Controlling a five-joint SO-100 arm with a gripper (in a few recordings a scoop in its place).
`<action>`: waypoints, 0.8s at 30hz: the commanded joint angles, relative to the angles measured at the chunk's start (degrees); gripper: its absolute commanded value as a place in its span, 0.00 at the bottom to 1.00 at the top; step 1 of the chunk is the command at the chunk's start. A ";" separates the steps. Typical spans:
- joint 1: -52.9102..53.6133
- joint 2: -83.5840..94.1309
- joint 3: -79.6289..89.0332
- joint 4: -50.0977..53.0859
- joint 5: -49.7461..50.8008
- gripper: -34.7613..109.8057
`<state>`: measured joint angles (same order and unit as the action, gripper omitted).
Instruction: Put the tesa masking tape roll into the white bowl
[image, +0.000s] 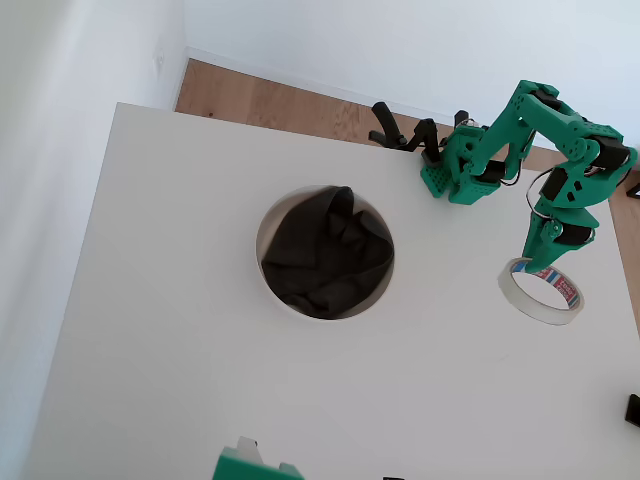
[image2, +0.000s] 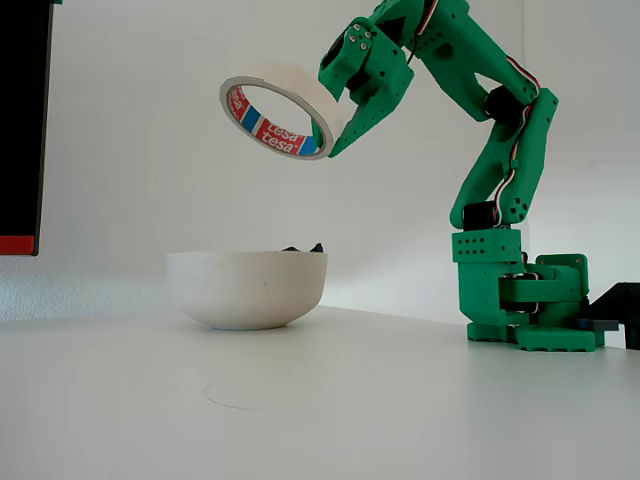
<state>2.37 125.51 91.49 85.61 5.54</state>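
The tesa masking tape roll (image2: 268, 129), a cream ring with a red and blue printed core, hangs tilted in the air. My green gripper (image2: 335, 140) is shut on its right rim. In the fixed view the roll is well above the white bowl (image2: 245, 292), over its right half. The overhead view shows the roll (image: 561, 288) far to the right of the bowl (image: 260, 250), with the gripper (image: 531, 263) clamped on the ring's upper left rim. Dark cloth (image: 325, 255) fills the bowl.
The arm's base (image: 458, 172) stands at the table's far edge, beside black clamps (image: 400, 132). A green part (image: 245, 466) pokes in at the near edge. A black panel (image2: 22, 120) stands at the left of the fixed view.
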 joint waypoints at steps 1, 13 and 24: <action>9.67 4.75 -8.96 1.76 -1.67 0.18; 41.66 -5.19 -9.84 -11.51 -6.50 0.18; 50.62 -31.99 -14.77 -22.59 -6.33 0.18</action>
<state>51.33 94.92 81.39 66.62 -0.26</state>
